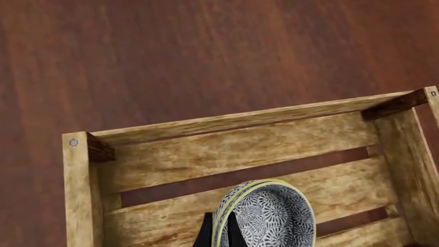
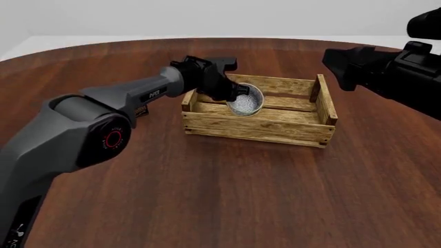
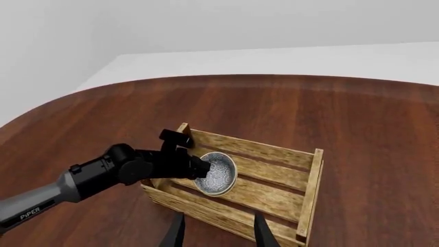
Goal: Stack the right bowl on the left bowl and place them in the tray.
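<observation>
We judge the task nearly finished: the bowls [image 2: 245, 101] are nested, two yellowish rims showing one inside the other in the left wrist view, and they hang inside the tray [image 2: 276, 129], toward its nine o'clock end in the front view. What is left, by our reading, is to set the stack on the slats and let go. Our left gripper [image 2: 234, 93] is pinched on the stack's rim, one finger inside and one outside, so it holds both bowls; they are tilted, the patterned inside facing partly sideways. Our right gripper [image 3: 218, 231] stands apart with its fingers spread and nothing between them, hovering on the tray's three o'clock side. The left wrist view alone shows the doubled rim and the pinch; the front view shows where the stack sits within the tray but blurs the rims together. Whether the stack touches the floor slats, we cannot tell from any view.
</observation>
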Robot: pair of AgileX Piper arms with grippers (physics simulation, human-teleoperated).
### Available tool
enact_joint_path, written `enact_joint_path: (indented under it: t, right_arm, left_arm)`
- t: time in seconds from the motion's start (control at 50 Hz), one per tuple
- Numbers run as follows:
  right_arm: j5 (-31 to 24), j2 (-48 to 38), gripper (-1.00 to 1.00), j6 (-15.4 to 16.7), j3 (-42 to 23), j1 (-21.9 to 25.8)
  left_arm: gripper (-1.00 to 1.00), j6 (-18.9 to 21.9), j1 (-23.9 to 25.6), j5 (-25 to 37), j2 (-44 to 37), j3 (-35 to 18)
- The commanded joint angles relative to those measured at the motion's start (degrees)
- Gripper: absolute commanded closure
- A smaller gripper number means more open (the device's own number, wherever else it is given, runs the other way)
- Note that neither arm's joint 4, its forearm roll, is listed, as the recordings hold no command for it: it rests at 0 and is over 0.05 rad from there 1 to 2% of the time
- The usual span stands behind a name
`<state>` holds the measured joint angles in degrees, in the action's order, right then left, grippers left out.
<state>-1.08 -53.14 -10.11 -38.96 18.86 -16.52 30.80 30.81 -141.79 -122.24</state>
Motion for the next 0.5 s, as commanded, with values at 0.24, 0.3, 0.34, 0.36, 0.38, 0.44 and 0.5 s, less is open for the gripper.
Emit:
enact_joint_path:
  t: [0.24, 0.3, 0.34, 0.36, 0.38, 0.44, 0.5]
  right_arm:
    - [-0.1, 0.1, -1.00, 0.4, 0.0, 0.0]
    - [-0.2, 0.2, -1.00, 0.3, 0.0, 0.0]
    - [-0.3, 0.3, -1.00, 0.4, 0.0, 0.0]
    - [-0.4, 0.3, -1.00, 0.3, 0.0, 0.0]
    - [-0.4, 0.4, -1.00, 0.3, 0.0, 0.0]
    - [-0.4, 0.4, -1.00, 0.3, 0.0, 0.0]
    - [-0.4, 0.4, -1.00, 0.3, 0.0, 0.0]
  left_arm:
    - [1.00, 0.2, 2.1, 3.6, 2.2, -3.1]
    - [-1.00, 0.3, 2.0, 3.9, 2.0, -3.5]
    - [-1.00, 0.3, 1.9, 3.9, 2.0, -3.6]
    - [-1.00, 0.1, 2.1, 3.7, 2.3, -3.2]
    - [-1.00, 0.2, 2.1, 3.7, 2.3, -3.1]
    - [-1.00, 0.1, 2.2, 3.5, 2.5, -2.9]
    - [-1.00, 0.2, 2.2, 3.4, 2.7, -2.6]
